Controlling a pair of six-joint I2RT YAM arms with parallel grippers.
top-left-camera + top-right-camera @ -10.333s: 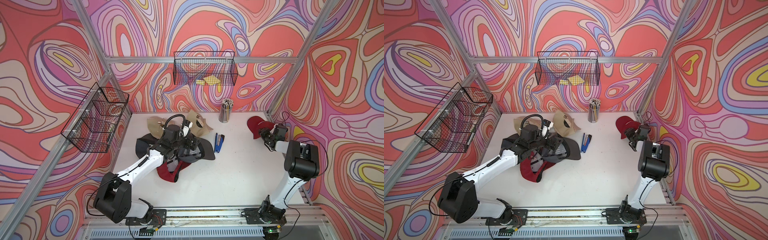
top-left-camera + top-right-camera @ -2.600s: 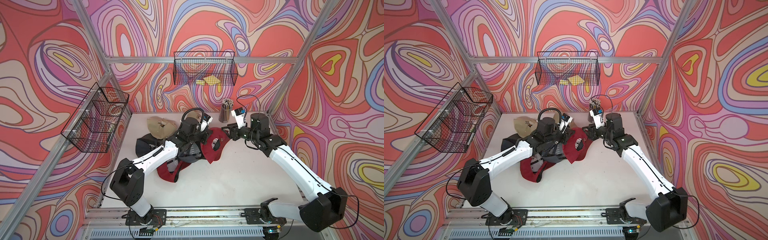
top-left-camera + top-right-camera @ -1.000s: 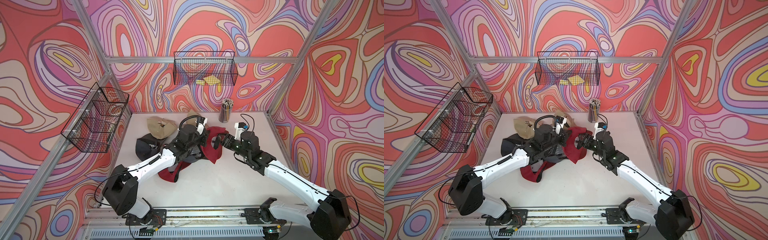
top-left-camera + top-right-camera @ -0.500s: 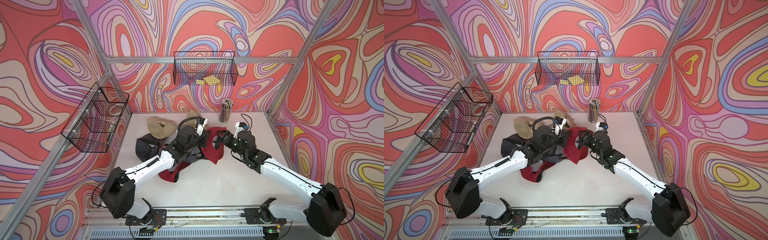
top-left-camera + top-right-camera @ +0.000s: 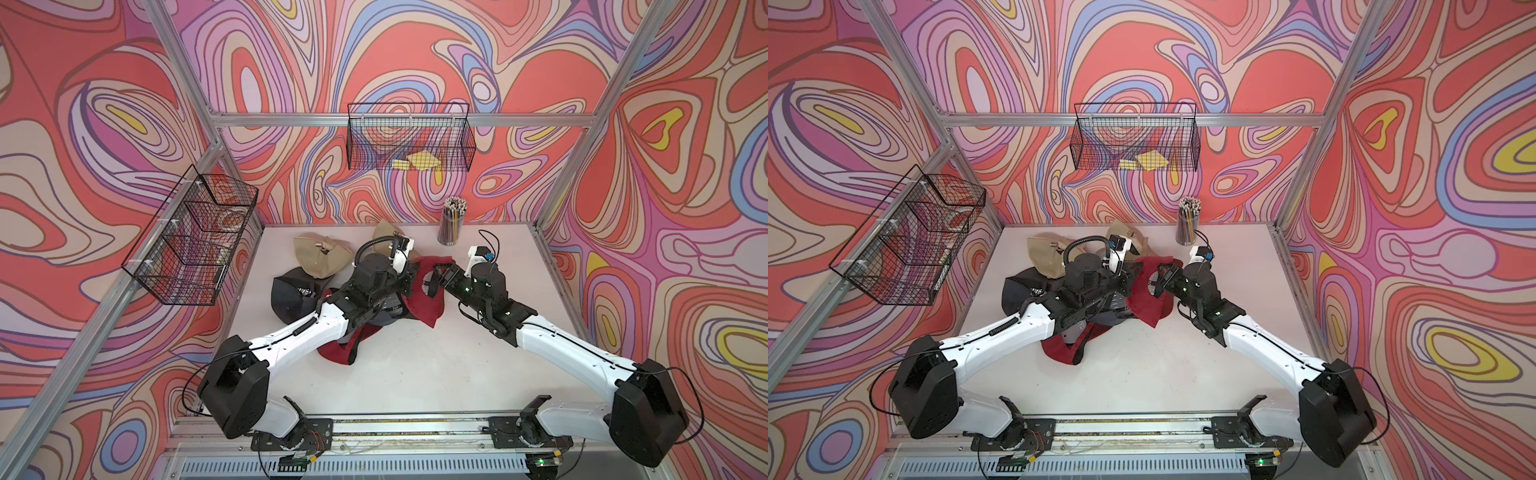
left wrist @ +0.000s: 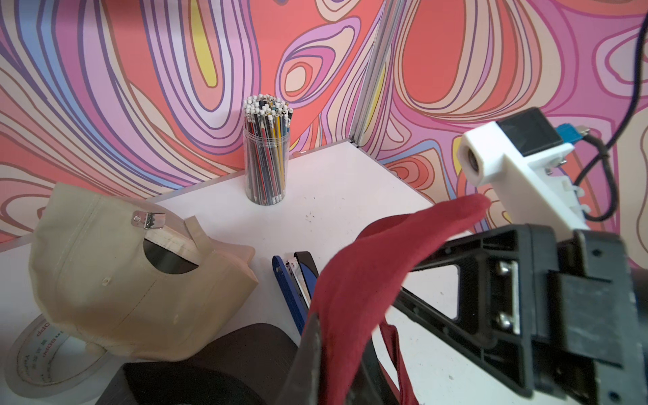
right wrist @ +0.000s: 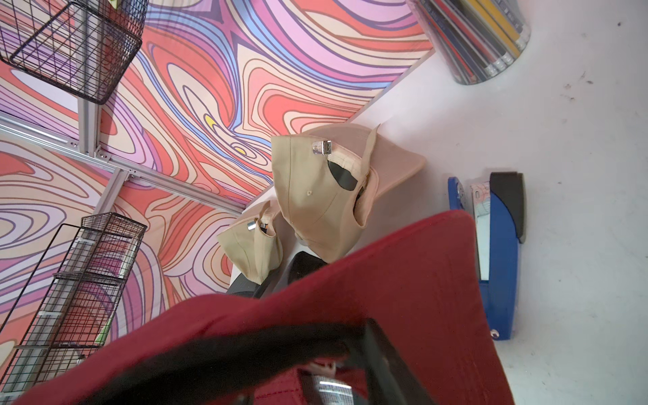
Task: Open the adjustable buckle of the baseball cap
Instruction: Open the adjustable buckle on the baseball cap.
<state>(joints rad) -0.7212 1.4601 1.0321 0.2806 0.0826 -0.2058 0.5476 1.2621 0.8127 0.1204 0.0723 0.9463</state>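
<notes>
Red baseball cap [image 5: 427, 309] is held up off the bench [image 5: 415, 374], mid-bench between both arms. Left claw [image 5: 408, 279] is clamped tight on its fabric. Right claw [image 5: 436, 281] is at the opposite edge, fingers astride the cloth; not yet clamped.

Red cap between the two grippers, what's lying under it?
A blue stapler lies on the table beneath the red cap, partly covered by it. Whatever else lies below is hidden by the cloth.

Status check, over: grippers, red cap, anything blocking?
Left gripper shut on red cap, holding it up. Right gripper jaws apart at the cap's back opening. Buckle state unclear. Other caps piled alongside, not blocking.
</notes>
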